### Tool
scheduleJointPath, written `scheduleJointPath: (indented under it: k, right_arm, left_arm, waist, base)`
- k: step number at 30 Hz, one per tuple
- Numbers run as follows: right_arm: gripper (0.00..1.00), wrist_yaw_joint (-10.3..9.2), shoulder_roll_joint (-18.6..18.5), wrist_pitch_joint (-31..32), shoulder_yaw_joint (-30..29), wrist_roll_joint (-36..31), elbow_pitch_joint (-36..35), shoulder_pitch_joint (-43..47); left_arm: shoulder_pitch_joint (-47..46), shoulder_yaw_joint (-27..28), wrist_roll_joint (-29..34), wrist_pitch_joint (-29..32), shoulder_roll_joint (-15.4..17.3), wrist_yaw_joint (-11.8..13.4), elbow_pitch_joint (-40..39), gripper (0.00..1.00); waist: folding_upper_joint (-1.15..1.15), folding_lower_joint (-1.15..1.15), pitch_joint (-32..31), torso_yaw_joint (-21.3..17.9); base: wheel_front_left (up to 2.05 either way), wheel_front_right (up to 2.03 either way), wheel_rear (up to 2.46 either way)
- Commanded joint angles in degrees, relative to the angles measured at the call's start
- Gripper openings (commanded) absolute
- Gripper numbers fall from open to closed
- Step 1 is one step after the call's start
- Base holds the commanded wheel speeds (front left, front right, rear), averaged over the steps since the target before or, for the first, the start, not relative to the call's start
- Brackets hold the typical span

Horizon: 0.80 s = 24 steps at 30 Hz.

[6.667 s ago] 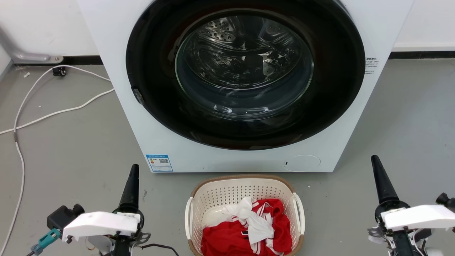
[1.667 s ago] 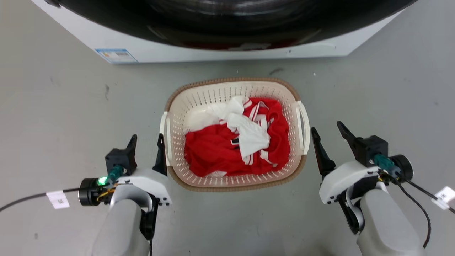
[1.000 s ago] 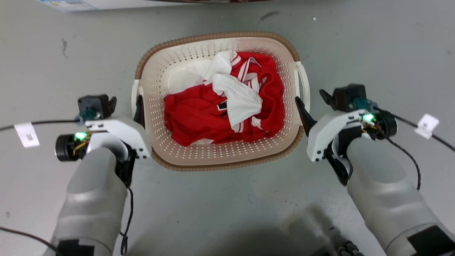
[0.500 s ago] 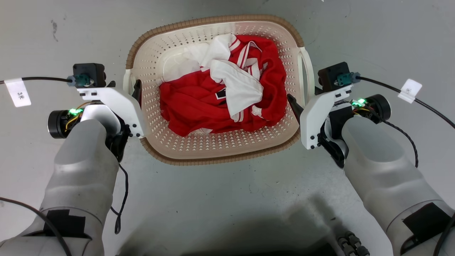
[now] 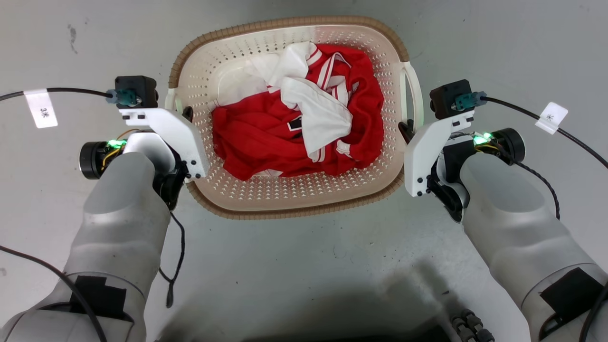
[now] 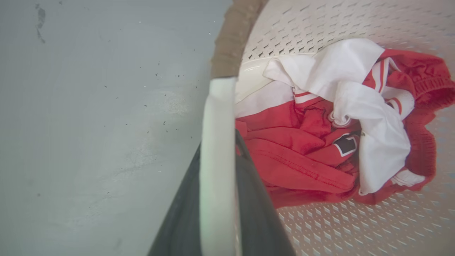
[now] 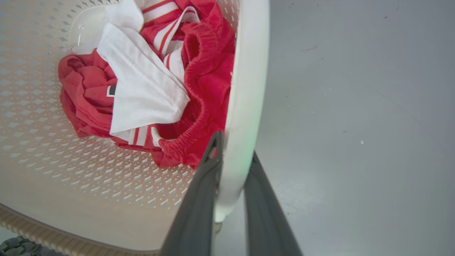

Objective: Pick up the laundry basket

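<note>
The laundry basket [image 5: 285, 211] is cream-white with a brown rim and sits at the top centre of the head view, holding red and white clothes [image 5: 266, 142]. My left gripper [image 5: 183, 114] is at its left handle [image 5: 169, 97]. In the left wrist view the two dark fingers [image 6: 256, 213] press both sides of that white handle [image 6: 217, 106], so the left gripper [image 6: 218, 142] is shut on it. My right gripper [image 5: 406, 129] is at the right handle [image 5: 417, 92]. In the right wrist view the right gripper [image 7: 234, 145] is likewise shut on that handle [image 7: 249, 71]. The basket is still on the floor.
Grey concrete floor [image 5: 294, 266] surrounds the basket on all sides. Cables with white tags [image 5: 42, 108] [image 5: 551, 117] trail out from both wrists. A dark part of my own base [image 5: 465, 327] shows at the bottom edge.
The camera has tilted down and the washing machine has left the picture. Both grippers, open beside the handles earlier, have moved in and shut on them.
</note>
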Motion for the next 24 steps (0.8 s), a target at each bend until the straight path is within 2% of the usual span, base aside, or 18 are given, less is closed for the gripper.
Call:
scheduleJointPath:
  k: [1,10,24]
  right_arm:
    - [0.00,0.03,-0.5,0.3,0.7,0.7,0.1,-0.1]
    - [0.00,0.08,-0.8,5.2,3.7,6.0,-0.2,1.8]
    - [0.00,0.08,-2.8,16.8,8.9,13.7,-1.9,5.9]
  left_arm:
    - [0.5,-1.0,-0.7,0.4,0.2,0.1,-0.4,0.00]
    - [2.1,-6.8,-6.4,6.7,-0.4,0.1,-1.1,0.00]
    - [6.5,-12.8,-14.5,16.2,-1.1,0.0,-0.5,0.00]
  waist:
    - [0.00,-0.01,-0.5,0.1]
    - [0.00,-0.01,-5.3,0.7]
    - [0.00,-0.01,-19.7,1.8]
  base:
    - [0.00,0.00,0.00]
    - [0.00,0.00,0.00]
    - [0.00,0.00,0.00]
